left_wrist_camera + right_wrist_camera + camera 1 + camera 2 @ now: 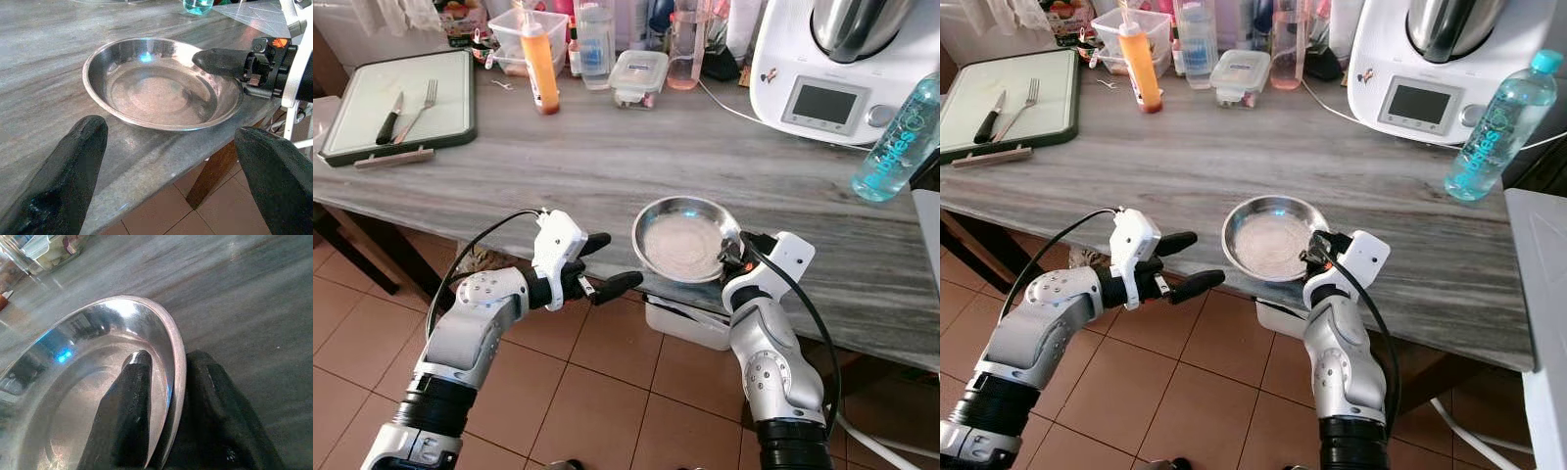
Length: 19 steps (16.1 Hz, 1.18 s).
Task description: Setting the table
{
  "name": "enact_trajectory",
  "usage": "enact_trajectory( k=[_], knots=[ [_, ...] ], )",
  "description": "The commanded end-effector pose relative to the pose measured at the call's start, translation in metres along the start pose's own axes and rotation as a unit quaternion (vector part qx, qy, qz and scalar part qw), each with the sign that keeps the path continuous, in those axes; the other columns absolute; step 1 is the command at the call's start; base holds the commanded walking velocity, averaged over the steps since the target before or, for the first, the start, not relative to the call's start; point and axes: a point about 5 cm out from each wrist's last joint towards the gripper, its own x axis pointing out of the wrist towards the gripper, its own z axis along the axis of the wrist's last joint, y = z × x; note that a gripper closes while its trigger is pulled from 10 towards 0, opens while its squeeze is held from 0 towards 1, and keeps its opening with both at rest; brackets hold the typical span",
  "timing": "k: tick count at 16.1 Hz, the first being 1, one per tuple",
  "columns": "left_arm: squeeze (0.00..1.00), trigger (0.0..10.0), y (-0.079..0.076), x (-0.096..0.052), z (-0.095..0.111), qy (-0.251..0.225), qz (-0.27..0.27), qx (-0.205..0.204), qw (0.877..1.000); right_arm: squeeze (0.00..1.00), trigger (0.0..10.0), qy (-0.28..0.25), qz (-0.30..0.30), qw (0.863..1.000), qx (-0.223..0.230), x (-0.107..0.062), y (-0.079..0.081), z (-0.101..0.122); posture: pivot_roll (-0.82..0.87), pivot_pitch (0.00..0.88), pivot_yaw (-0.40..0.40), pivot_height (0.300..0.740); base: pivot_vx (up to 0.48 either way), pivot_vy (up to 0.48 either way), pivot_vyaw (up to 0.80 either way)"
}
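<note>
Right claw (pixel 732 253) clenched on the rim of the steel plate (pixel 683 240) at the table (pixel 607 166) edge; left claw (pixel 605 264) released, just beside.

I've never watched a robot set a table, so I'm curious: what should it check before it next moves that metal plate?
1. Right end effector pinches the steel plate rim, one finger inside, one outside: ok.
2. Plate rests on the table, near its front edge: ok.
3. Left end effector open, off the table's edge, not touching the plate: ok.
4. Plate has nothing in it: ok.
5. Grip firm enough to lift: cannot tell.
6. Knife and fork on the tray at far left, not yet laid: not ok.
</note>
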Motion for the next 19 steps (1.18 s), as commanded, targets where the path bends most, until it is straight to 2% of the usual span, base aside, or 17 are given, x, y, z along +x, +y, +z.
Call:
enact_trajectory(
  k=[1, 5, 6, 9, 11, 14, 19],
  knots=[
    [0.00, 10.0, 0.002, -0.001, -0.001, 0.003, 0.005, -0.005, 1.000, 1.00, 10.0, 0.018, -0.004, 1.000, 0.012, -0.003, 0.001, -0.009, 0.15, 0.147, 0.013, 0.740, 0.000, 0.000, 0.00],
    [0.00, 10.0, 0.001, 0.001, -0.001, 0.003, 0.003, -0.006, 1.000, 1.00, 10.0, 0.027, 0.006, 0.999, 0.023, -0.003, 0.002, -0.011, 0.15, 0.146, 0.016, 0.740, 0.000, 0.000, 0.00],
    [0.00, 10.0, 0.001, 0.002, -0.002, 0.004, 0.004, -0.005, 1.000, 1.00, 10.0, 0.026, 0.017, 1.000, 0.005, -0.003, 0.005, -0.010, 0.15, 0.146, 0.016, 0.740, 0.000, 0.000, 0.00],
    [0.00, 10.0, 0.002, 0.004, 0.000, 0.001, 0.005, -0.003, 1.000, 1.00, 10.0, 0.028, 0.036, 0.999, 0.008, -0.003, 0.011, -0.009, 0.15, 0.138, 0.019, 0.740, 0.000, 0.000, 0.00],
    [0.00, 10.0, 0.002, 0.005, 0.001, 0.000, 0.004, -0.002, 1.000, 1.00, 10.0, 0.029, 0.035, 0.999, 0.002, -0.004, 0.010, -0.009, 0.14, 0.137, 0.018, 0.740, 0.000, 0.000, 0.00],
    [0.00, 10.0, 0.004, 0.006, 0.001, -0.003, 0.007, -0.002, 1.000, 1.00, 10.0, 0.010, 0.032, 0.999, -0.020, -0.007, 0.004, -0.002, 0.14, 0.134, 0.016, 0.740, 0.000, 0.000, 0.00],
    [0.00, 10.0, 0.006, 0.009, 0.004, -0.009, 0.008, -0.001, 1.000, 1.00, 10.0, -0.042, 0.042, 0.993, -0.102, -0.015, -0.005, 0.017, 0.13, 0.129, 0.018, 0.740, 0.000, 0.000, 0.00]
  ],
)
